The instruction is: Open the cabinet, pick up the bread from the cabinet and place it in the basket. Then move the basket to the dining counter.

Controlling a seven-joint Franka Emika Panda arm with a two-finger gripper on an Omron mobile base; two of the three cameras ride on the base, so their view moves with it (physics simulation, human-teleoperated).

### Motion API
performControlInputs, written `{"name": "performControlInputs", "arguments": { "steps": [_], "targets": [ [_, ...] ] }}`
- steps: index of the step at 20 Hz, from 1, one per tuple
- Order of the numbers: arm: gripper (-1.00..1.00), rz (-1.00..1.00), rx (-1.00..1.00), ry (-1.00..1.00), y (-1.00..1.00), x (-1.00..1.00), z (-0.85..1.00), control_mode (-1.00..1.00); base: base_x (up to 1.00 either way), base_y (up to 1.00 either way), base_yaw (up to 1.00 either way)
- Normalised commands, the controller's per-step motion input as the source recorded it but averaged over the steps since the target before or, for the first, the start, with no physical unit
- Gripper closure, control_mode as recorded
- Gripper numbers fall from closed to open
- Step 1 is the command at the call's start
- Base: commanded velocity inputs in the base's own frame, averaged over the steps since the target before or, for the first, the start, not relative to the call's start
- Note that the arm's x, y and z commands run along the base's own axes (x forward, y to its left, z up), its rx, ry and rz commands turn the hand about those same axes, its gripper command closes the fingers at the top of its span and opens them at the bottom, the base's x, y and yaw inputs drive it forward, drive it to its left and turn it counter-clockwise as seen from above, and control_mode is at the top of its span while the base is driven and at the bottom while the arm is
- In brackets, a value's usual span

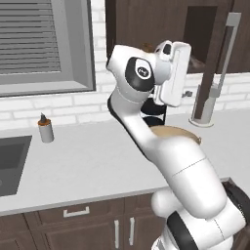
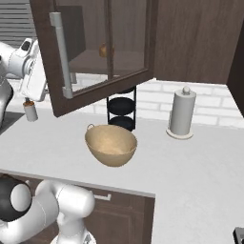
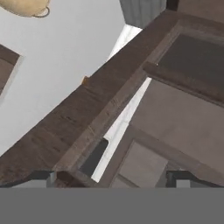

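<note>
Cabinet (image 2: 102, 52) door stands ajar; bread (image 2: 103, 50) on its shelf, at 12 o'clock from basket (image 2: 111, 145); gripper (image 3: 111, 177) wide open, empty.

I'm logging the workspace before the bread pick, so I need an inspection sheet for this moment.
Surface: white worktop, sink at its left end.
Job's things: cabinet door swung open, bar handle toward the arm; bread on the shelf inside; basket upright on the worktop below, nothing in it.
Clutter: small bottle, paper towel roll, black tiered rack.
Grippers: gripper open, holding nothing, at the open door's edge.
Cables: nothing seen.
Surroundings: brick wall, window blind, drawer cabinets below.
</note>
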Motion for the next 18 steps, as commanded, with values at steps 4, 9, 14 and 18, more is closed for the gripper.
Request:
{"name": "performControlInputs", "arguments": {
  "steps": [4, 9, 14, 18],
  "targets": [
    [-1.00, -0.29, 0.00, 0.09, -1.00, -0.56, 0.00, -1.00, 0.00, 0.00, 0.00],
    [-1.00, -0.17, 0.00, 0.04, -1.00, -0.57, 0.00, -1.00, 0.00, 0.00, 0.00],
    [-1.00, -0.01, 0.07, 0.02, -1.00, 0.12, -0.15, -1.00, 0.00, 0.00, 0.00],
    [-1.00, 0.21, 0.08, -0.01, -1.00, 0.50, -0.10, -1.00, 0.00, 0.00, 0.00]
  ]
}}
